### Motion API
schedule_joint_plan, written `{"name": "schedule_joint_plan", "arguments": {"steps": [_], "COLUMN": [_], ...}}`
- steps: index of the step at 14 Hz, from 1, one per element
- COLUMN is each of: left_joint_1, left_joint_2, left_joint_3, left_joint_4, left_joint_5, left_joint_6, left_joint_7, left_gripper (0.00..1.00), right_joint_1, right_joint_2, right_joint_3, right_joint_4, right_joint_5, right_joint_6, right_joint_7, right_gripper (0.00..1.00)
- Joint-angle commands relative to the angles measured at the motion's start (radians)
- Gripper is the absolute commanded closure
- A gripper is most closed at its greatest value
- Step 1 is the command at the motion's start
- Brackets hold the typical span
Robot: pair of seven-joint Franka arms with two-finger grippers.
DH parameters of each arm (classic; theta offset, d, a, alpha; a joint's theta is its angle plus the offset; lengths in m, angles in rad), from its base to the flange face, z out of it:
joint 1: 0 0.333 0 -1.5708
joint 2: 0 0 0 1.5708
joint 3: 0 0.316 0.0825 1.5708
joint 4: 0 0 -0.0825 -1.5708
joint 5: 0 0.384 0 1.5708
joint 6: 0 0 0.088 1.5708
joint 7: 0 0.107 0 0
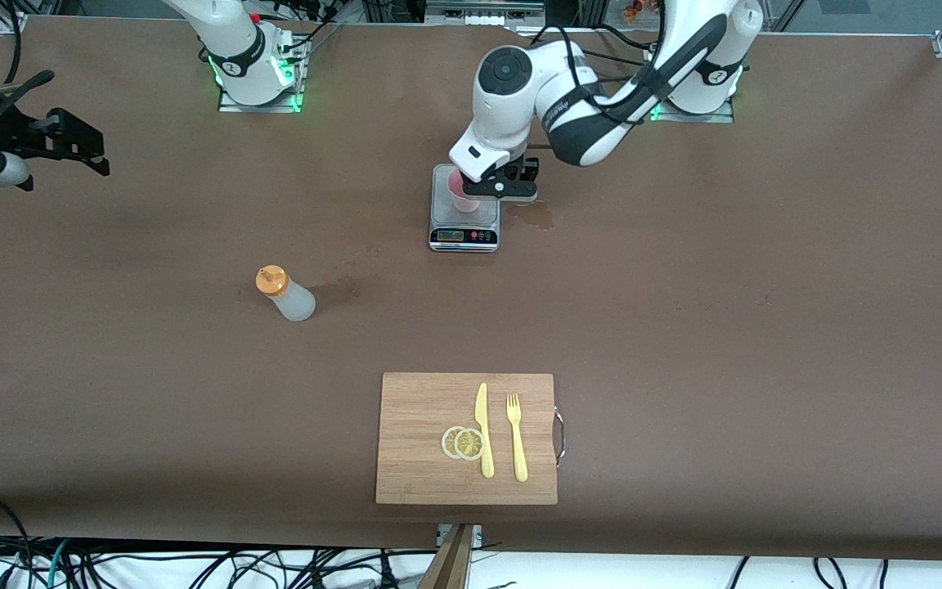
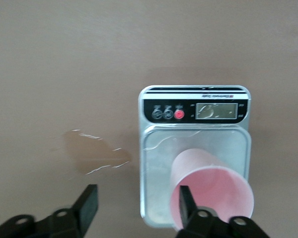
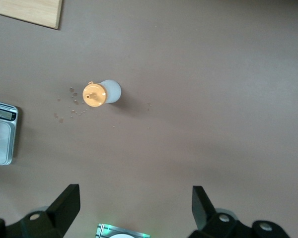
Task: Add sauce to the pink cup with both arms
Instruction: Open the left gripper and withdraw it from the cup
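**Cup on the scale, claws parted, bottle untouched**

We find the left claw (image 2: 139,208) low over the scale (image 1: 464,214), its fingers spread wide. One finger (image 2: 186,203) reaches inside the rim of the pink cup (image 2: 211,191), the other hangs over bare counter (image 1: 684,327); nothing is clamped. The cup stands upright on the scale's metal platform.

The right claw (image 3: 134,206) hangs wide apart and empty over the counter at the right arm's end, waiting. The sauce (image 1: 285,294) stands upright on the counter, nearer the front camera than the scale, toward the right arm's end and well apart from the cup.

Hazards, in our judgement:
- The inner finger could catch the rim on lift-off and tip the light, tapered plastic cup.
- A wet patch (image 2: 97,153) glistens beside the scale; the counter may be slick there.
- The frosted, rounded bottle is soft; a hard pinch could eject sauce through the orange nozzle (image 3: 94,94) before it reaches the cup.

A bamboo cutting board (image 1: 422,425) carries a yellow plastic knife (image 1: 483,429), fork (image 1: 517,438) and lemon slices (image 1: 463,442).
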Motion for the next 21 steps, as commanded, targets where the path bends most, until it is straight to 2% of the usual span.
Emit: {"name": "schedule_joint_plan", "arguments": {"steps": [1, 2, 4, 6, 8, 11, 15, 16, 17, 20, 21], "left_joint_1": [0.111, 0.189, 0.309, 0.407, 0.502, 0.673, 0.802, 0.803, 0.778, 0.634, 0.565], "left_joint_2": [-0.050, -0.064, -0.068, -0.067, -0.068, -0.093, -0.118, -0.136, -0.183, -0.231, -0.246], "left_joint_3": [-0.100, -0.149, -0.213, -0.232, -0.224, -0.225, -0.203, -0.161, -0.074, 0.154, 0.250], "left_joint_4": [0.111, 0.170, 0.260, 0.358, 0.407, 0.412, 0.429, 0.430, 0.423, 0.423, 0.421], "left_joint_5": [-0.092, -0.148, -0.170, -0.168, -0.161, -0.130, -0.066, -0.062, -0.072, -0.117, -0.143], "left_joint_6": [-0.195, -0.276, -0.423, -0.561, -0.574, -0.585, -0.585, -0.585, -0.583, -0.579, -0.573], "left_joint_7": [0.069, 0.117, 0.177, 0.246, 0.298, 0.373, 0.510, 0.569, 0.637, 0.767, 0.801], "left_gripper": [0.01, 0.01, 0.01, 0.01, 0.01, 0.01, 0.01, 0.01, 0.01, 0.01, 0.01], "right_joint_1": [0.002, 0.004, 0.007, 0.007, 0.007, 0.007, 0.006, 0.006, 0.004, -0.005, -0.011], "right_joint_2": [-0.011, -0.012, -0.011, 0.003, 0.006, 0.004, -0.003, -0.003, -0.003, -0.006, -0.006], "right_joint_3": [0.007, 0.007, 0.007, 0.007, 0.007, 0.007, 0.004, 0.004, 0.003, -0.005, -0.005], "right_joint_4": [-0.012, -0.012, -0.012, -0.012, -0.031, -0.049, -0.048, -0.048, -0.048, -0.052, -0.055], "right_joint_5": [0.013, 0.013, 0.024, 0.039, 0.062, 0.073, 0.073, 0.073, 0.074, 0.114, 0.119], "right_joint_6": [0.008, 0.010, 0.016, 0.020, 0.026, 0.037, 0.036, 0.037, 0.040, 0.051, 0.053], "right_joint_7": [-0.018, -0.020, -0.025, -0.025, -0.026, -0.089, -0.190, -0.212, -0.245, -0.339, -0.376], "right_gripper": [0.00, 0.00, 0.00, 0.00, 0.00, 0.00, 0.00, 0.00, 0.00, 0.00, 0.00]}}
